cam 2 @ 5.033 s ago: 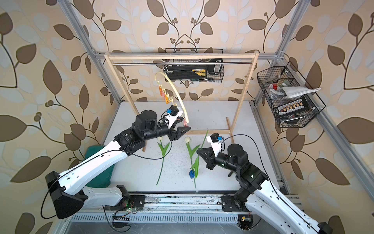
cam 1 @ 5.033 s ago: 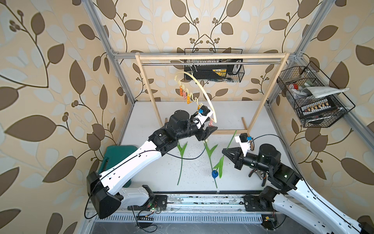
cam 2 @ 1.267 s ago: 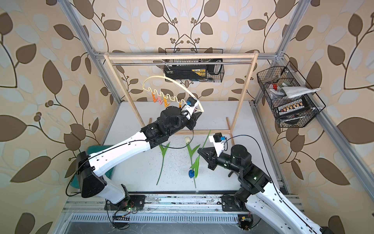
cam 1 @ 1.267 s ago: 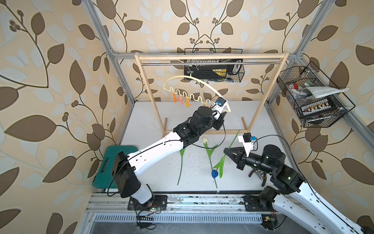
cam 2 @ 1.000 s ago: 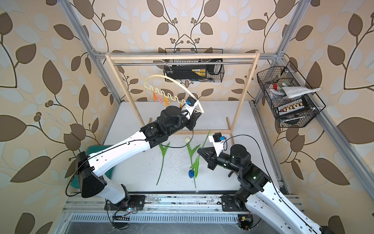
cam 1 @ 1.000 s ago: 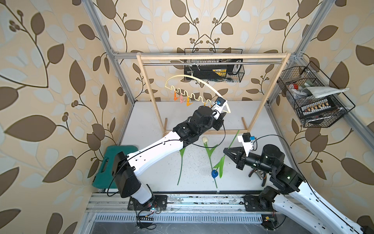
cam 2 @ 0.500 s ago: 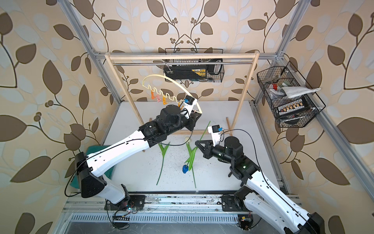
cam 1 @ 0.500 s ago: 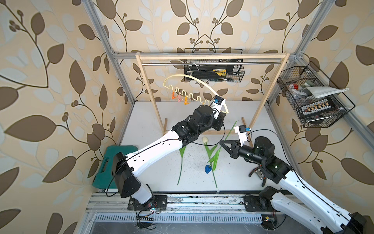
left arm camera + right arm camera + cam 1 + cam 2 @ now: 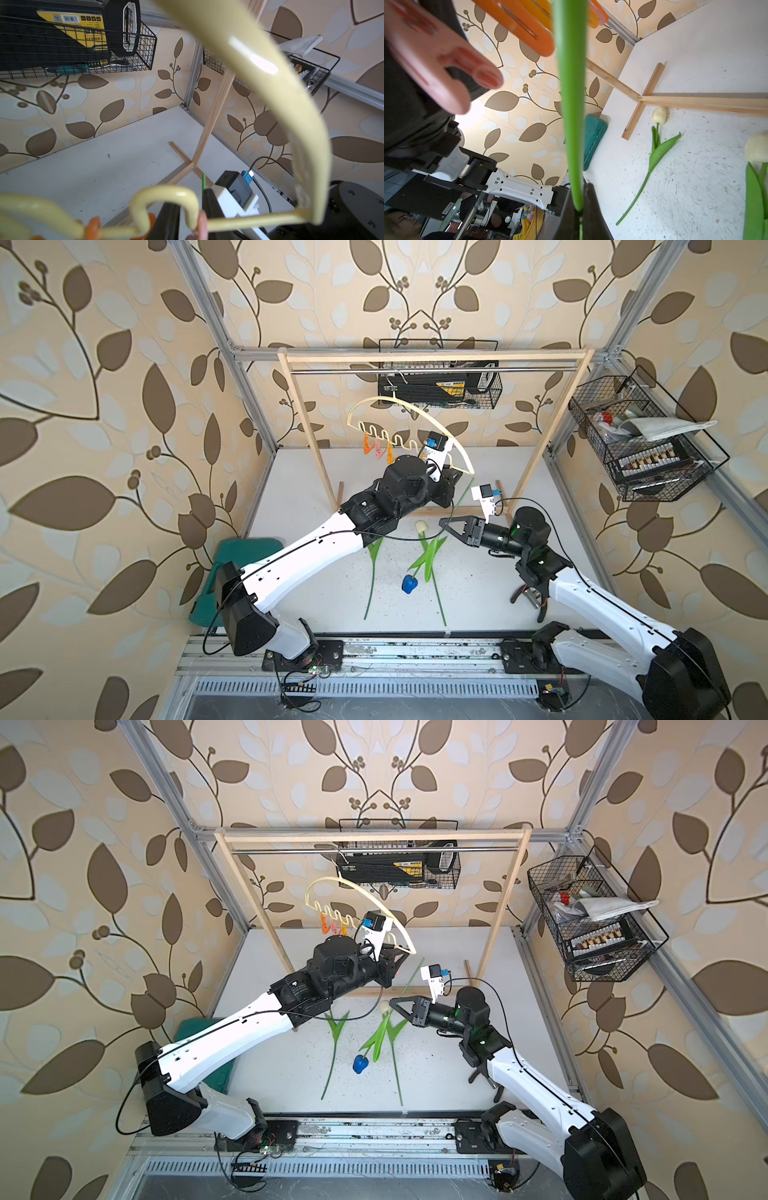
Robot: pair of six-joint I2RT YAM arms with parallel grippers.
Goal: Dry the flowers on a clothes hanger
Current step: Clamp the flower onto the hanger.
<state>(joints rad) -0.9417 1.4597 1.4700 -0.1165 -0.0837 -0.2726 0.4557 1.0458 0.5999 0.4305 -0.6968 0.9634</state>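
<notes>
Clamping the blue tulip (image 9: 409,584) by its stem, the right end effector (image 9: 445,523) is aiming the tip toward upper right, beside the pink clothespin (image 9: 436,68).

White table (image 9: 478,597), two cream tulips (image 9: 421,526) lying flat, wooden rack (image 9: 311,439) standing, teal case (image 9: 245,556).

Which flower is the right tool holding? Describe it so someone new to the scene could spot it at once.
In front of the wooden rack on the white table are three tulips. The blue tulip has its stem pinched in the shut right tool. Its head alone is blue; the two cream tulips lie on the table, ungripped.
</notes>
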